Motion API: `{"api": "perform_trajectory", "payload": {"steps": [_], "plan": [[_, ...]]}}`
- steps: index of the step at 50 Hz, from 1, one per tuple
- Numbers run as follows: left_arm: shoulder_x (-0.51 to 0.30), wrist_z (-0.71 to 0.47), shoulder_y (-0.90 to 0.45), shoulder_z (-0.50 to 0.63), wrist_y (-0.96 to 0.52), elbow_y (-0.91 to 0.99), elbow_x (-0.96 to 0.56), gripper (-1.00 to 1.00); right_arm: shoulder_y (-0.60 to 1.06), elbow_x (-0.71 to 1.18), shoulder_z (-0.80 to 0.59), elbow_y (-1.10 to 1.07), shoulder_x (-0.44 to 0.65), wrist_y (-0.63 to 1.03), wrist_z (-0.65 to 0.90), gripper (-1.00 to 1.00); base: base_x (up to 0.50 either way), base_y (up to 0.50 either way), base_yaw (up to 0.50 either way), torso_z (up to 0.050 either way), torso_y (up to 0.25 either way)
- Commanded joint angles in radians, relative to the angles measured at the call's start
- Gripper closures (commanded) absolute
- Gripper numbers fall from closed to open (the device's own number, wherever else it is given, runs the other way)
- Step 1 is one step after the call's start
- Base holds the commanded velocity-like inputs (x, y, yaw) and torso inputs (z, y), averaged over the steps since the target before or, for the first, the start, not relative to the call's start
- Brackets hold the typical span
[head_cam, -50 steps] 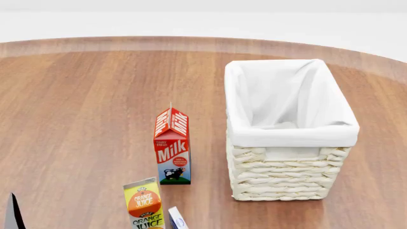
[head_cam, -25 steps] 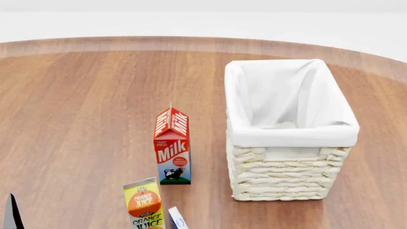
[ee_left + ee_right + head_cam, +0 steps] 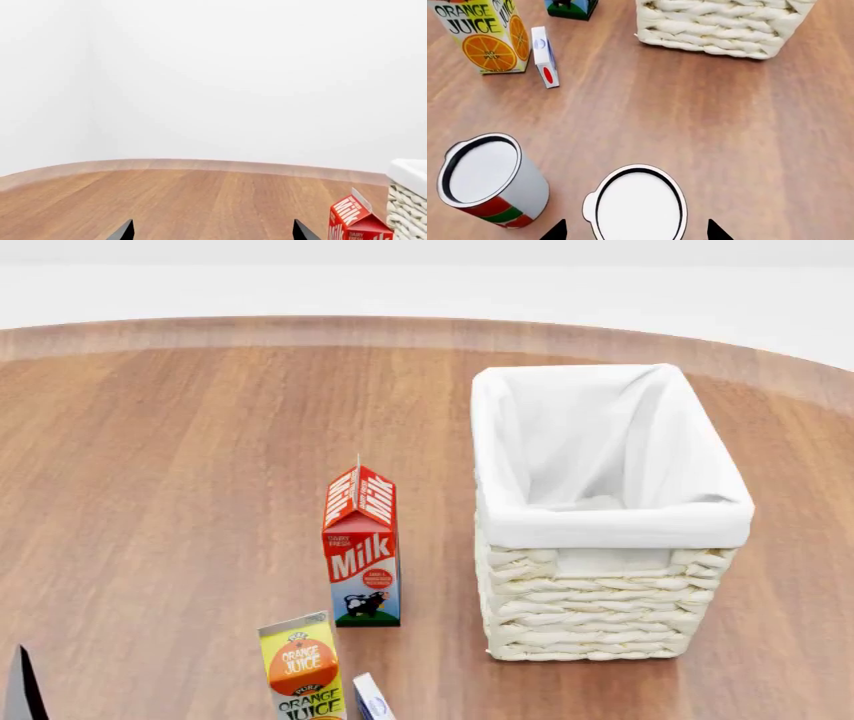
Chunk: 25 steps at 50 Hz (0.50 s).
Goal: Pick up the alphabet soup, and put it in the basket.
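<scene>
Nothing is grasped yet: the right tool hangs spread above the soup can; the basket is empty, and the left tool is spread and idle

Red carton: "Milk". Yellow carton: "ORANGE JUICE".

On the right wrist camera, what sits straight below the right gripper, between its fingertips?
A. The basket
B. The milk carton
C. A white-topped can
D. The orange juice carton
C. The white-topped can lies between the two dark fingertips of the open right gripper; the orange juice carton and the basket stand farther off across the table.
</scene>
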Motion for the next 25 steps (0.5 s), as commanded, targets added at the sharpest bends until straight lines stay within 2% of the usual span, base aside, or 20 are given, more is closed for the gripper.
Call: {"api": "perform_trajectory", "payload": {"steps": [1, 25], "plan": [[0.023, 0.018, 0.011, -0.04, -0.01, 0.013, -0.007, -1.0, 0.001, -0.039, 0.011, 0.01, -0.027, 0.008, -0.019, -1.0, 0.0, 0.0, 0.0, 0.0, 0.0], [0.015, 0.01, 0.011, -0.037, -0.006, 0.015, -0.013, -1.0, 0.035, -0.055, -0.019, 0.08, -0.047, -0.004, -0.042, -1.0, 0.0, 0.0, 0.0, 0.0, 0.0]]}}
